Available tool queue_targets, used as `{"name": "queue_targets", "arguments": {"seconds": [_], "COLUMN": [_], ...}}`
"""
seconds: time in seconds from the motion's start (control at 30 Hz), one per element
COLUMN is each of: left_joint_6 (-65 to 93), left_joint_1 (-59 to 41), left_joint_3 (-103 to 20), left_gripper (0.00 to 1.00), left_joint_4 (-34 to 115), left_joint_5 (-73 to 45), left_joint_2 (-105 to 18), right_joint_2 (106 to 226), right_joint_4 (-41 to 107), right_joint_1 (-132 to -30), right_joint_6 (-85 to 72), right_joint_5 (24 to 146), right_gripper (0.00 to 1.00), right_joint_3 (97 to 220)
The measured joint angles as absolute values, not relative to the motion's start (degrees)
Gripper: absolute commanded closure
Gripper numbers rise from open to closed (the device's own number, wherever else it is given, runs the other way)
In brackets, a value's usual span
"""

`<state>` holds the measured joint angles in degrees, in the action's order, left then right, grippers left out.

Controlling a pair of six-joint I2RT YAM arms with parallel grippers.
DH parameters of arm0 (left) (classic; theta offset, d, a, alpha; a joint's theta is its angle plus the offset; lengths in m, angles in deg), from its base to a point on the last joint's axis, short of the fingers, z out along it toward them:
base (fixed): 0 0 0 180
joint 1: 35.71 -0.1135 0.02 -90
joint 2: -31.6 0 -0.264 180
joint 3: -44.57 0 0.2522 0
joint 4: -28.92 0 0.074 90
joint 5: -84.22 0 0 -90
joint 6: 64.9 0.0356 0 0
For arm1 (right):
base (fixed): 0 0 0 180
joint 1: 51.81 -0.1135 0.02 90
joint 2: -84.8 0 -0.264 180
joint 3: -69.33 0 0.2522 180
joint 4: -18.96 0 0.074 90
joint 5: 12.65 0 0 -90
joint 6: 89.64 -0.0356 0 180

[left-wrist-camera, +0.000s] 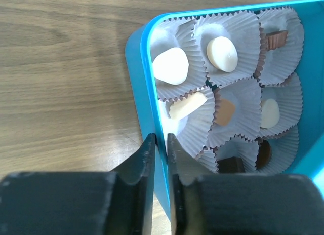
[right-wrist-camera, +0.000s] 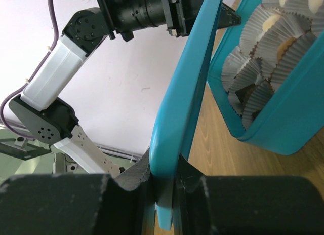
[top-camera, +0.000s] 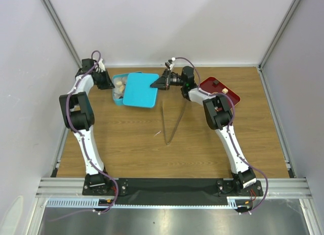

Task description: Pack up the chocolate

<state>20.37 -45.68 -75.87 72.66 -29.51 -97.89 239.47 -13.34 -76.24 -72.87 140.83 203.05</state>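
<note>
Bench (top-camera: pixel 126 154), wood grain. Nearest the arm bases, mid-bench: long metal tongs (top-camera: pixel 175 124) lying flat, legs spread toward 12 o'clock, joined end toward 6. Nothing touching them.

Further out, left of centre: teal box (top-camera: pixel 114 95), open at its 9 o'clock side. Teal lid (top-camera: pixel 140 90) overlaps the 3 o'clock part of the box from above and is not seated. The right wrist view shows it edge-on, with bare wood between it and the box.

Right tool (top-camera: pixel 161 82) at the lid's 3 o'clock edge: both fingers pressed flat against the lid's two faces, clamped on it.

Left tool (left-wrist-camera: pixel 161 149) at the box's 9 o'clock wall: one finger outside, one inside, the gap barely wider than the wall. It pinches the rim as far as can be seen.

Chocolate (left-wrist-camera: pixel 171 66) sits in the box in white pleated paper cups (left-wrist-camera: pixel 238 37), one piece per cup: cream ovals, a pale bar, a tan square, dark brown pieces toward the lid side.

Farthest, at 3 o'clock of the lid: red tray (top-camera: pixel 230 95) behind the right arm's elbow, with two small pieces on it, one dark, one tan.
</note>
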Motion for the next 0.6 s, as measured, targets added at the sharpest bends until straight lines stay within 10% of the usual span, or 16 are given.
{"name": "queue_targets", "arguments": {"seconds": [0.4,0.6], "left_joint_6": [22.58,21.73], "left_joint_1": [-45.07,-45.05], "left_joint_3": [-65.07,-59.74], "left_gripper": [0.96,0.42], "left_joint_4": [73.93,73.69], "left_joint_5": [-27.83,-27.37], "left_joint_2": [-89.89,-86.05], "right_joint_2": [237.20,236.72], "right_joint_4": [-10.37,-10.83], "right_joint_1": [-76.45,-77.87], "right_joint_6": [-69.85,-71.49], "right_joint_5": [141.75,141.55], "right_gripper": [1.00,1.00], "right_joint_3": [202.31,200.14]}}
